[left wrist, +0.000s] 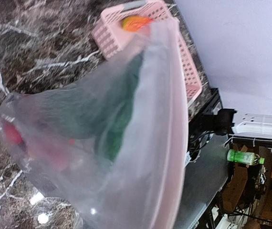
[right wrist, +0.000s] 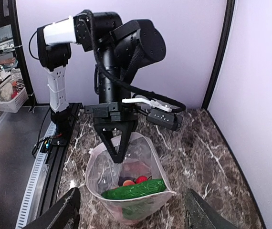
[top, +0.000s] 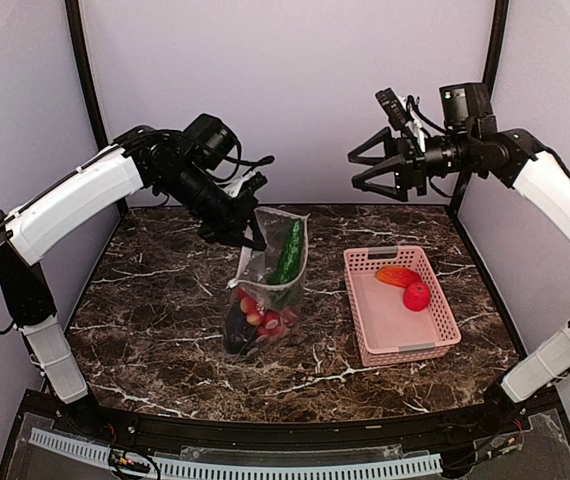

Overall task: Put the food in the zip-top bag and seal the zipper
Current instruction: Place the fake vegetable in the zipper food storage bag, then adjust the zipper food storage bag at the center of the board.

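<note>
Pinching the left rim of the zip-top bag, the left gripper is holding it upright on the tabletop. A green cucumber, red pieces and an eggplant are sitting inside. The right gripper is hovering far right, jaws spread and empty. An orange-red oval and a red piece are lying in the pink basket.

Robotics laboratory cell: two arms are bolted at a marbled desk, enclosed by plain walls.
</note>
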Controlling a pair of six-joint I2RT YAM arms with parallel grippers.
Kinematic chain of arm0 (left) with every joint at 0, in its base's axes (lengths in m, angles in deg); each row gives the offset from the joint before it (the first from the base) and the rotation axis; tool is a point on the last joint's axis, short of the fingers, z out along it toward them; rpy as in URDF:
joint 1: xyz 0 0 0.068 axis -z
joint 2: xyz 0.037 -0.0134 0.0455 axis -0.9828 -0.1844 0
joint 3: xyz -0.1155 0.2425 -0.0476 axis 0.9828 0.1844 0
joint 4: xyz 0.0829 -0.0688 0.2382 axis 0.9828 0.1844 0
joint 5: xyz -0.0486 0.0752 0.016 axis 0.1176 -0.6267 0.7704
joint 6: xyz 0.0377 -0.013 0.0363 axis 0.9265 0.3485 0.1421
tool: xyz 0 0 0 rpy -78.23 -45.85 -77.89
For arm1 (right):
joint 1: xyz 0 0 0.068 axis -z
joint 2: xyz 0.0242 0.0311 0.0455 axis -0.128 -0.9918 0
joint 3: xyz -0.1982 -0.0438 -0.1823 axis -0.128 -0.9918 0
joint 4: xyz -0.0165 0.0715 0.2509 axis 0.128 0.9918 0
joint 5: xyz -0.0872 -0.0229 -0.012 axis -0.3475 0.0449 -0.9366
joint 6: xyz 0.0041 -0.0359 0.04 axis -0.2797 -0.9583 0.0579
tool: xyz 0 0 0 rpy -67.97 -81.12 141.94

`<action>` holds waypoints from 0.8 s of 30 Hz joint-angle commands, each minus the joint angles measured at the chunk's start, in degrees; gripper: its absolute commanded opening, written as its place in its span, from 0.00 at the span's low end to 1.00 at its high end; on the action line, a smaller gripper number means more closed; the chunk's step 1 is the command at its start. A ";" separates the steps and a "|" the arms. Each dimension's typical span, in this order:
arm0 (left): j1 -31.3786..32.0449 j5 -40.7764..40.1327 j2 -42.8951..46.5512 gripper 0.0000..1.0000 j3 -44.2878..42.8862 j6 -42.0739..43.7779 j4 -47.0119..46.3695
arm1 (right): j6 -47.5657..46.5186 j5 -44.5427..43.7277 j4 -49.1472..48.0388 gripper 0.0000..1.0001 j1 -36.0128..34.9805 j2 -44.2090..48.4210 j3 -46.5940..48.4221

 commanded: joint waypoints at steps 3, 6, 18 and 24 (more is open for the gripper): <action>0.19 0.49 -1.07 0.01 -2.31 2.97 7.73 | -15.15 -7.68 13.10 0.69 -3.98 3.21 -6.46; 0.19 0.67 -2.42 0.01 -3.57 2.97 7.21 | -22.82 -17.08 15.66 0.59 -11.37 1.93 -6.76; 0.15 0.49 -3.85 0.05 -4.22 3.08 3.56 | -35.86 -41.20 19.75 0.54 -29.34 -9.61 0.89; 0.15 -0.56 -3.66 0.08 -4.01 4.31 3.85 | -35.13 -48.34 18.22 0.48 -30.76 -14.30 -0.30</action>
